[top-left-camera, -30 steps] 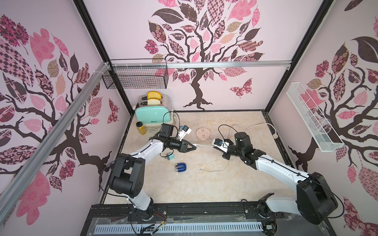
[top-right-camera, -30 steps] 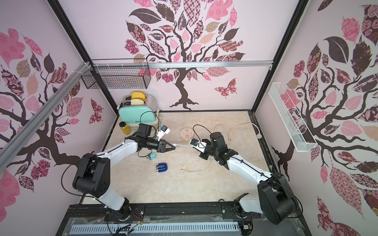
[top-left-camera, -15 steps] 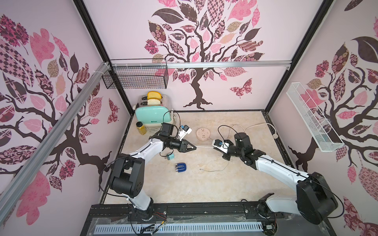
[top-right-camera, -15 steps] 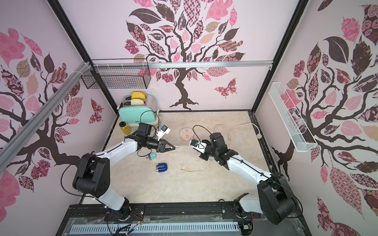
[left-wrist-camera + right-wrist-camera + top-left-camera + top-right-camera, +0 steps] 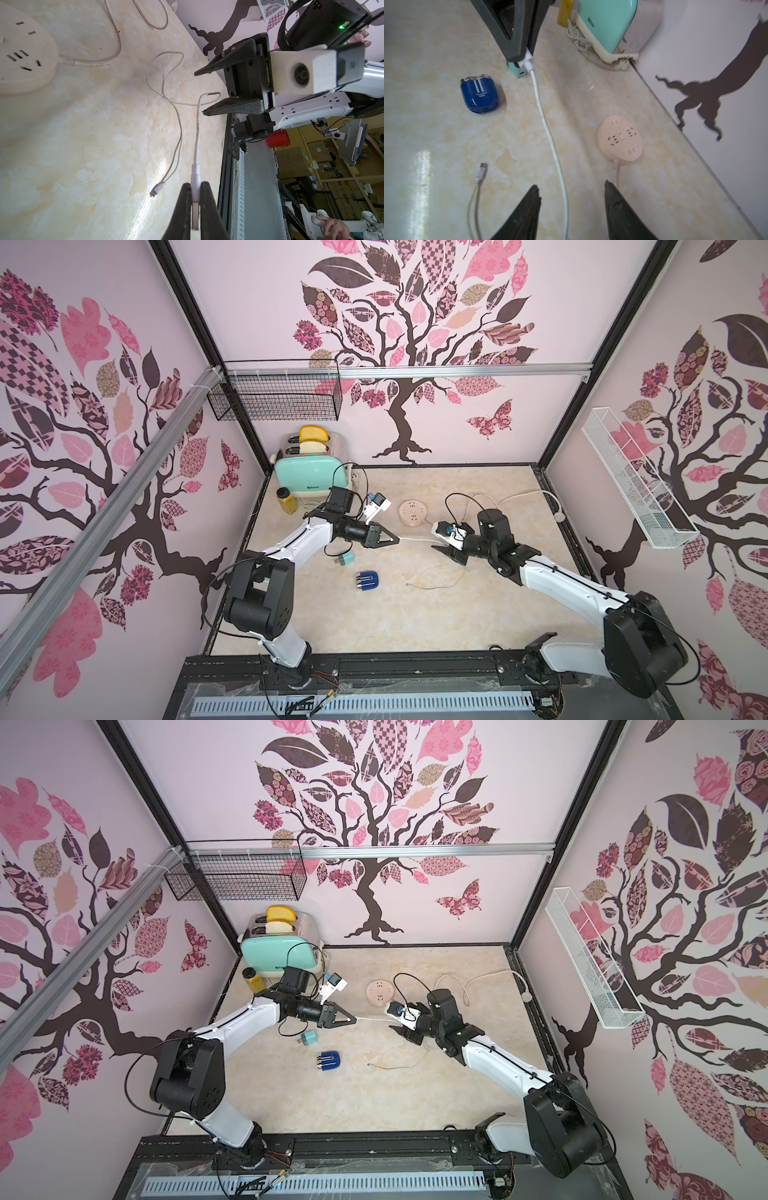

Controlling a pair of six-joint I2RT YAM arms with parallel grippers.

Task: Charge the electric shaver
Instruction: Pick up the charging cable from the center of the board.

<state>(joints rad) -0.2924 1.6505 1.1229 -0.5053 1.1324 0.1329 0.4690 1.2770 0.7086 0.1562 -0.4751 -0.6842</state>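
Electric shaver (image 5: 367, 581) lies flat on the marble-look table (image 5: 374, 626) in both top views (image 5: 329, 1061), toward the front, untouched and clear of both arms. A teal plug adapter (image 5: 346, 560) sits just behind it, and a round pink socket hub (image 5: 411, 512) rests further back, between the two arms. The left gripper (image 5: 395, 539) is pinched tight on one end of a white cable (image 5: 415, 539), which stretches across to the right gripper (image 5: 438, 541). A mint toaster (image 5: 309, 481) stands in the back corner.

From the left wrist camera, the left gripper (image 5: 195, 184) has its jaws closed hard on the cable's large plug (image 5: 195, 197), the cord (image 5: 197, 135) running straight out from it. Opposite, the right gripper (image 5: 199, 93) has its jaws well apart, with the cord looping into the gap unpinched. The cable's small connector (image 5: 156, 190) lies loose on the table, and the hub (image 5: 27, 62) shows at the edge.

From the right wrist camera, the right gripper (image 5: 571, 185) stands wide open, the cable (image 5: 548, 128) passing freely between its fingers (image 5: 533, 199). The electric shaver (image 5: 479, 94) lies with its silver head pointing away, near the adapter (image 5: 518, 71) and the left gripper (image 5: 521, 56), while the loose connector (image 5: 482, 169) lies on the near side of it.
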